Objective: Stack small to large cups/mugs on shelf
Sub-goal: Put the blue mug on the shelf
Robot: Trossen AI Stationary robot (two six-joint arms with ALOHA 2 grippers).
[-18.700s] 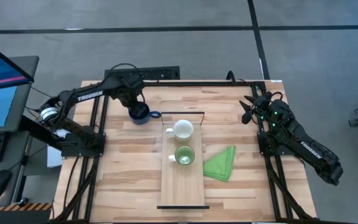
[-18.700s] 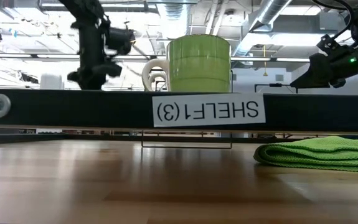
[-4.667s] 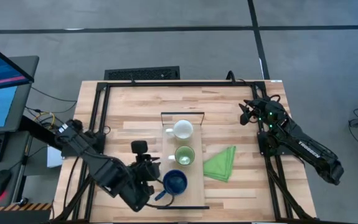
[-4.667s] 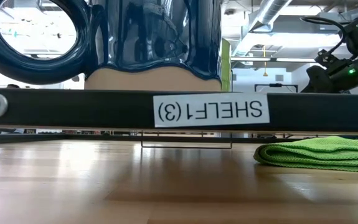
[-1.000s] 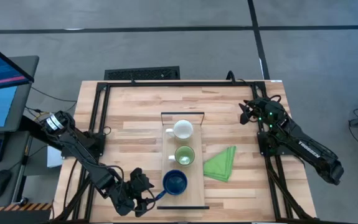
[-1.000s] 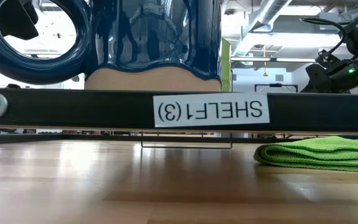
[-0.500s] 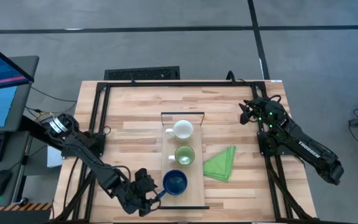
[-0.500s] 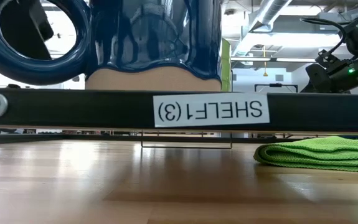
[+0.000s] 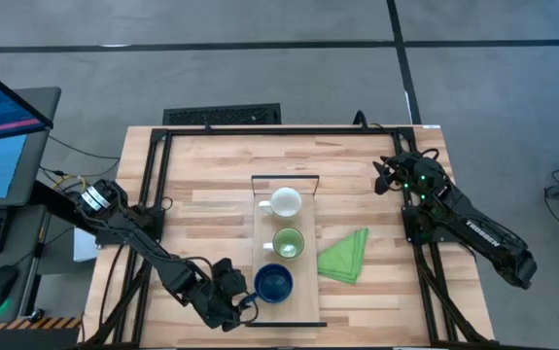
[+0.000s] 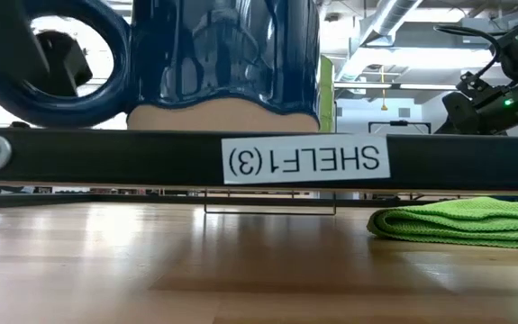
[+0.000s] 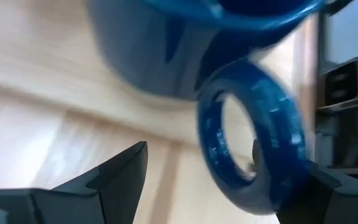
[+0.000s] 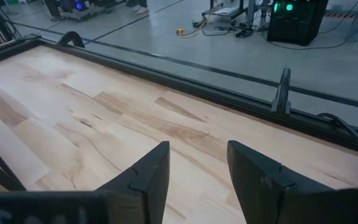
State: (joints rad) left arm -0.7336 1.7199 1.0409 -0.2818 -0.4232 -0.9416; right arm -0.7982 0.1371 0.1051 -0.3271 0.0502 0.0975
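Note:
Three mugs stand in a row on the shelf (image 9: 303, 313): the white mug (image 9: 285, 202) at the far end, the light green mug (image 9: 289, 242) in the middle, the dark blue mug (image 9: 274, 284) nearest. The blue mug (image 10: 222, 54) rests on its base, its handle (image 11: 211, 134) pointing to the table's left. My left gripper (image 9: 244, 297) is low at that handle, open, one finger on each side of the ring (image 11: 228, 168). My right gripper (image 9: 384, 177) hovers open at the table's far right, with nothing between its fingers (image 12: 197, 168). My left gripper comes slanting down from the table's left, its open fingers on either side of the blue mug's handle (image 11: 278, 118). I cannot tell whether a finger touches the ring. The mug stands upright on the shelf.
A folded green cloth (image 9: 345, 255) lies on the table right of the shelf, also visible in the low view (image 10: 461, 220). The shelf's black end frame (image 10: 105, 157) carries a white label. A black metal frame runs around the tabletop's edges (image 12: 228, 78).
My left gripper has moved toward the table's near edge, low, up to the blue mug's handle, which now lies between its open fingers. The three mugs remain on the shelf.

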